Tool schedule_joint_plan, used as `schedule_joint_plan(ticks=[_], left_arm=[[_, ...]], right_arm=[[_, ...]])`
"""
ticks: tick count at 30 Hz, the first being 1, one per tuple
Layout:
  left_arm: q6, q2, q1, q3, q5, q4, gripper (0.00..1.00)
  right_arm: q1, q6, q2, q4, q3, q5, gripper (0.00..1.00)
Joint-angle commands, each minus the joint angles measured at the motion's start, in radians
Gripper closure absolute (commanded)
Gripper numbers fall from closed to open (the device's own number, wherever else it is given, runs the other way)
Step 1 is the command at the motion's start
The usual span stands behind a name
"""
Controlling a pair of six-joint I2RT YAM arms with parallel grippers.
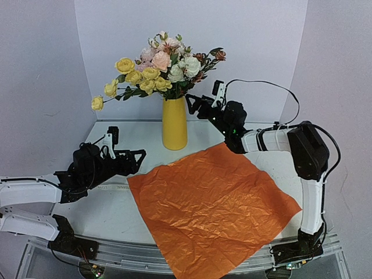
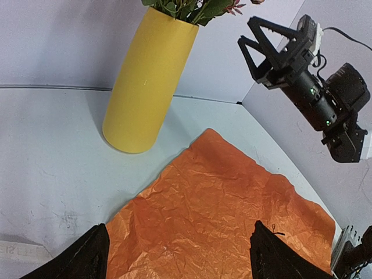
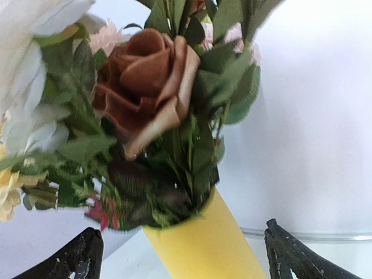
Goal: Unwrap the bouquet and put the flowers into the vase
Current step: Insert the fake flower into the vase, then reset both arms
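**Item: flowers (image 3: pixel 145 81).** Leafy green stems with rust-brown, pink and white blooms. They stand in the vase (image 1: pixel 174 124) beside larger white and pink roses (image 1: pixel 186 65) and yellow ones that lean out to the left. Long axis near upright, heads up, stems running down into the vase mouth.

**Item: vase.** Slim, bright yellow, upright at the far middle of the worktop (image 1: pixel 110 215), mouth upward, long axis vertical.

**Item: wrapping paper (image 1: pixel 212 203).** Crinkled orange sheet, fully opened and lying flat at the near middle. One corner points toward the vase foot without touching it, and the near corner hangs past the worktop's near edge. No ribbon is visible.

**Item: right hand (image 1: pixel 190 104).** Raised just right of the vase neck, fingers aimed left at the stems, spread wide and grasping nothing.

**Item: left hand (image 1: pixel 141 160).** Low over the left of the worktop, pointing right toward the paper, fingers parted and empty.

**Progress.** By appearance the unwrapping is finished and the flowers are in the vase. Little seems left except drawing the right arm clear of the foliage.
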Motion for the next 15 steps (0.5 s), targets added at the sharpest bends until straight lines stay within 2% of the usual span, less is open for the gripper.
schedule_joint_plan(ticks=[1, 9, 11, 12, 15], left_arm=[[0.031, -0.037, 0.008, 0.012, -0.002, -0.01, 0.15], [0.089, -0.067, 0.008, 0.0, -0.016, -0.02, 0.13], [0.107, -0.075, 0.008, -0.001, -0.013, -0.023, 0.1], [0.116, -0.078, 0.009, -0.002, -0.009, -0.025, 0.03], [0.142, -0.078, 0.01, 0.0, -0.017, -0.032, 0.01]], right_arm=[[0.005, -0.012, -0.137, 0.093, -0.132, -0.001, 0.02], [0.005, -0.058, -0.35, 0.127, -0.455, 0.039, 0.02], [0.006, -0.092, -0.418, 0.122, -0.541, 0.061, 0.02], [0.005, -0.109, -0.455, 0.113, -0.586, 0.078, 0.02], [0.006, -0.146, -0.542, 0.078, -0.673, 0.116, 0.02]])
